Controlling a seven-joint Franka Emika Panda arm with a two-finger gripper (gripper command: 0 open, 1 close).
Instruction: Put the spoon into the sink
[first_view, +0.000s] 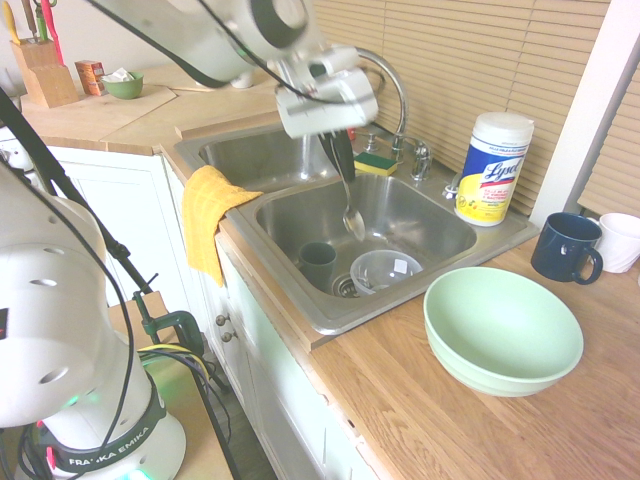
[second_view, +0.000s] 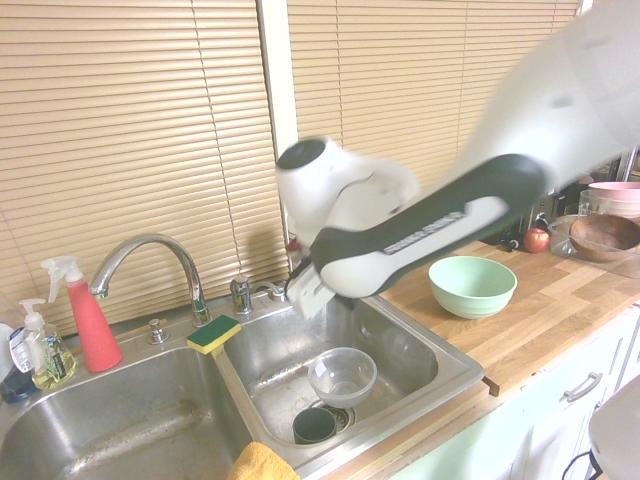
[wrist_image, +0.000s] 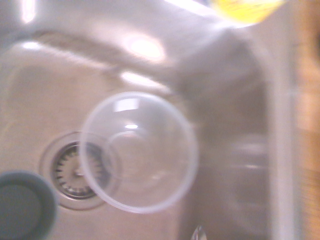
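Pincer (first_view: 343, 160) closed on the spoon (first_view: 351, 215), which hangs bowl-down over the sink (first_view: 365, 222), above the basin nearer the green bowl (first_view: 503, 330): the first exterior view shows this plainly. From the second exterior view the arm's white housing hides the spoon; the wrist view gives only a small shiny tip of something at its edge. Both exterior views show a clear plastic bowl (first_view: 385, 271) and a dark cup (first_view: 317, 262) standing in that same basin. The wrist view adds what the others show less well: the slotted drain (wrist_image: 77, 170), partly covered by the clear bowl's rim, with the cup just beside it. Only the second exterior view has the red spray bottle (second_view: 92, 327) and a soap bottle (second_view: 50, 357) behind the other basin, plus an apple (second_view: 536, 240) and a brown bowl (second_view: 604, 237) farther along the desk (second_view: 540, 300). Only the first has the knife block (first_view: 45, 75), the blue mug (first_view: 565, 247) and a full look at the Lysol tub (first_view: 494, 168). Both show the sponge (first_view: 375, 163) near the faucet (first_view: 400, 100) and the yellow cloth (first_view: 208, 215) at the sink's edge.
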